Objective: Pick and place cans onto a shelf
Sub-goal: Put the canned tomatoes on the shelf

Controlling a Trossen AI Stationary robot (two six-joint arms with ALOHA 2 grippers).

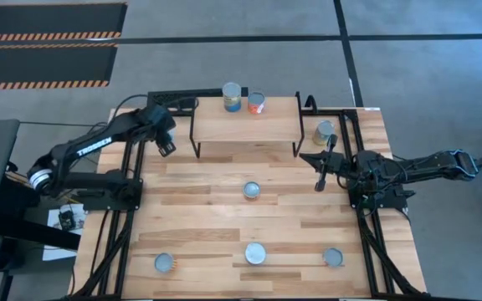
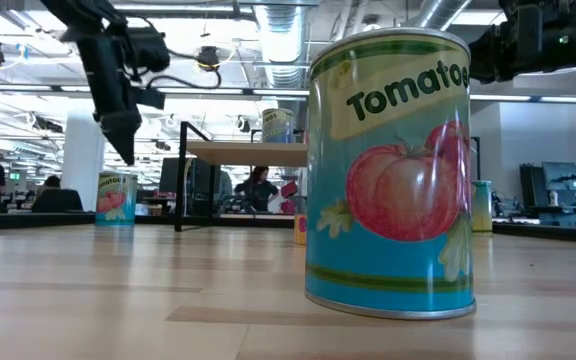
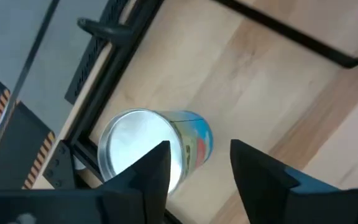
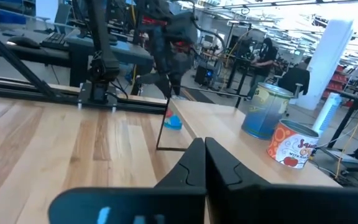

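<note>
probably lab; ceiling ducts [image 2: 278, 35], workstations [image 2: 563, 190]

Overhead, table-level, two wrist views — shelf [image 1: 245, 127] shared.

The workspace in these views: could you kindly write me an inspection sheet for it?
Surface: wooden tabletop, boards bare between the cans.
Job's things: shelf carries a blue-white can and a red can; side can sits off its right end; centre can and three front cans on the tabletop; edge can below the left gripper.
Clutter: nothing seen.
Grippers: left gripper open above the edge can; right gripper fingers shut, empty.
Cables: loose wires by the left arm's base.
Surroundings: striped floor mats; people behind.
</note>
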